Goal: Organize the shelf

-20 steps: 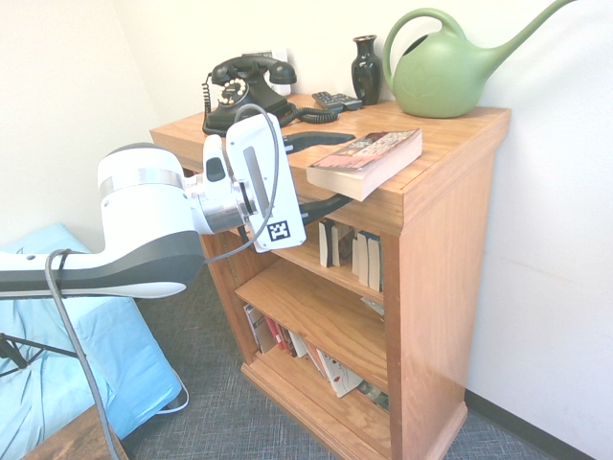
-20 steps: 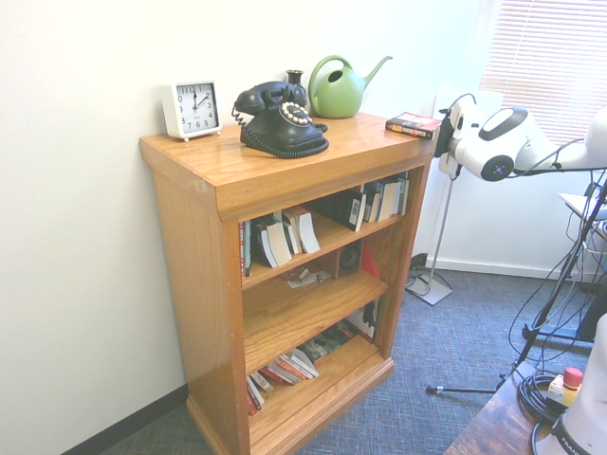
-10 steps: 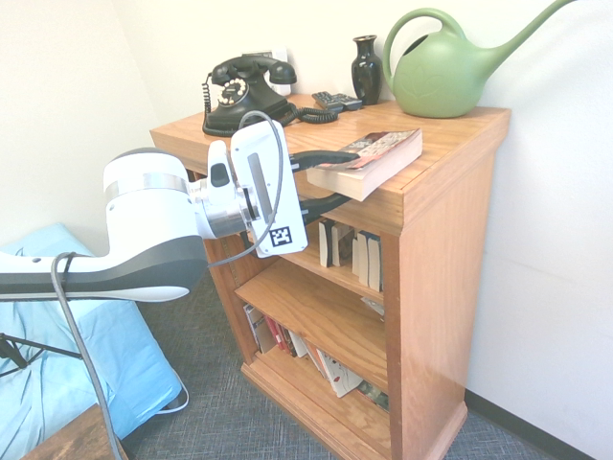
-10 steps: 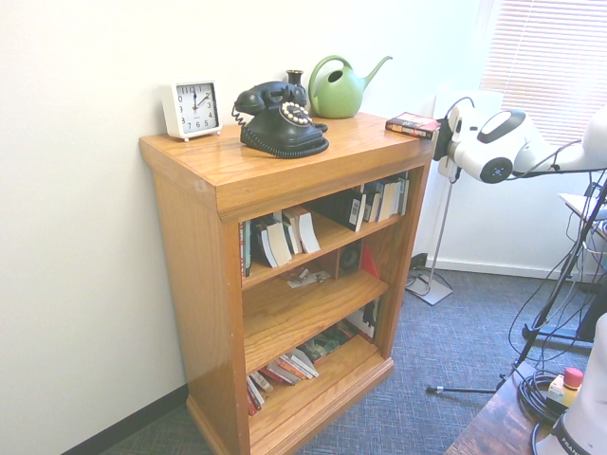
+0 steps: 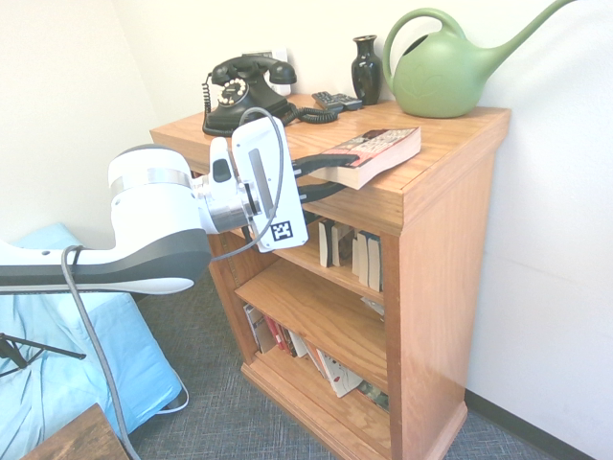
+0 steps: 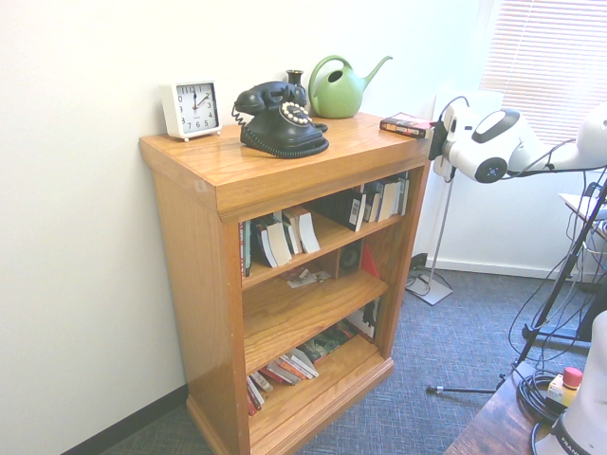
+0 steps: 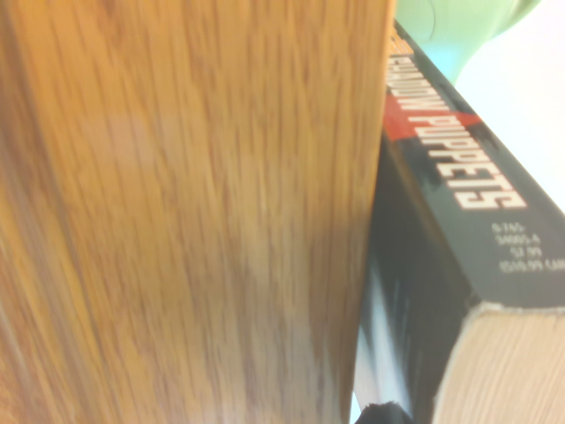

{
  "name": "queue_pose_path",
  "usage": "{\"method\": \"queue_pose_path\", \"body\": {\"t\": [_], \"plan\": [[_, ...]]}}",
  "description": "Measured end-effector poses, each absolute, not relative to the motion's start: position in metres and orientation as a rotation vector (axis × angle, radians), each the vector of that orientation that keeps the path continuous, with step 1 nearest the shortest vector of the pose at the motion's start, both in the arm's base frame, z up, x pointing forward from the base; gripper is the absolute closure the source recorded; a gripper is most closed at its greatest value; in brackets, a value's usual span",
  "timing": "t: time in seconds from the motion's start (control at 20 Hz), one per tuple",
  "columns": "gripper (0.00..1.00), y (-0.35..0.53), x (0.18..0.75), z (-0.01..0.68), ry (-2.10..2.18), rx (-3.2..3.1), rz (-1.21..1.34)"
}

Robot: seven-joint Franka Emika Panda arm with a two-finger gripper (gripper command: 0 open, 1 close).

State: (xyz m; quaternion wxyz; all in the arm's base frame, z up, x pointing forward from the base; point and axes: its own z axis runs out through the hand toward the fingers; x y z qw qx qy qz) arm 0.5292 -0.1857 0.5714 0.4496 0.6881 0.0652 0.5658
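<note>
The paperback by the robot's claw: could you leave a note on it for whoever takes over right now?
Gripper: closed on the near end of the paperback, one finger above, one below.
Where things are: the paperback is at the front edge of the bookcase top, near the watering can; telephone, vase and clock are up there too. Other books sit on the inner levels.
Done: the paperback is gripped.
Left: take it off the top and, probably, shelve it below.
</note>
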Motion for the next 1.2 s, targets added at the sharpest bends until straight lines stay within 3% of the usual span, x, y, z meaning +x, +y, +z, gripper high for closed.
{"method": "queue_pose_path", "body": {"t": [0.5, 0.85, 1.2], "plan": [[1.0, -0.195, 0.489, 0.588, -0.094, 1.782, 1.527], [1.0, -0.126, 0.412, 0.607, -0.363, 1.915, 1.665], [1.0, -0.091, 0.341, 0.58, -0.624, 2.121, 1.685]]}}
